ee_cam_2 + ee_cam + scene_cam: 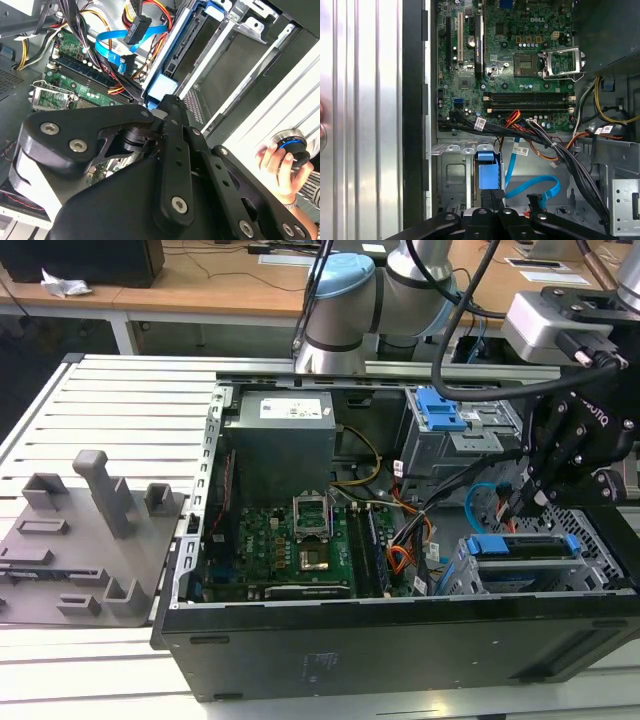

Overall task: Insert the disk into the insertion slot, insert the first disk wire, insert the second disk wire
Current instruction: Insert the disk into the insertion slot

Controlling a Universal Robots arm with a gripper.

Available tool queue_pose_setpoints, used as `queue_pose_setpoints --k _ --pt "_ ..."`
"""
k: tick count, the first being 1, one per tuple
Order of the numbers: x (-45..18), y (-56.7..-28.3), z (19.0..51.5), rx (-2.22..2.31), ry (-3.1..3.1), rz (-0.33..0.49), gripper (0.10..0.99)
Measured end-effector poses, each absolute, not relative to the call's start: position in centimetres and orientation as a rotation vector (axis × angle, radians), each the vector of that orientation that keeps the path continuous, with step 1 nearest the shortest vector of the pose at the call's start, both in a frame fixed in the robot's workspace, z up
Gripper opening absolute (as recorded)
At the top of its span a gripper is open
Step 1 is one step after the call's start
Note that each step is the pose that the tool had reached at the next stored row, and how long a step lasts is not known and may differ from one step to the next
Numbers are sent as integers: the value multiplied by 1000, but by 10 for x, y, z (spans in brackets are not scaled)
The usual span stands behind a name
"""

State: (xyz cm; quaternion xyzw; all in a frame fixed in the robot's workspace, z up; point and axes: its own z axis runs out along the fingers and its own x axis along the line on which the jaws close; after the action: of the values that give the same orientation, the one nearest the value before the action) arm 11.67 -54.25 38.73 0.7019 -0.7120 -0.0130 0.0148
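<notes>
The disk (525,545), in its bright blue carrier, lies in the insertion slot (592,562), the grey perforated cage at the case's front corner. My gripper (522,505) hangs just over the carrier's inner end. Its fingers are shut, and their tips (494,196) rest at the blue carrier tab (486,172), with nothing seen between them. In the second wrist view the gripper (169,98) meets the same tab (161,88). The second disk wire (535,186) loops loose beside the cage, its dark plug (137,27) free. I cannot tell which cable is the first disk wire.
A taller grey cage with a blue bracket (440,410) stands behind. Orange and black wire bundles (530,132) cross between the motherboard (290,540) and the cage. The power supply (278,445) fills the back. A grey fixture plate (80,540) lies outside. A hand (277,162) holds a knob.
</notes>
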Motion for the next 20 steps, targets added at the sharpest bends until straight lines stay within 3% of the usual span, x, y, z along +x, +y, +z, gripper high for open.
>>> queue_pose_setpoints --k 20 --pt "129 -550 355 2184 -2215 -41 106"
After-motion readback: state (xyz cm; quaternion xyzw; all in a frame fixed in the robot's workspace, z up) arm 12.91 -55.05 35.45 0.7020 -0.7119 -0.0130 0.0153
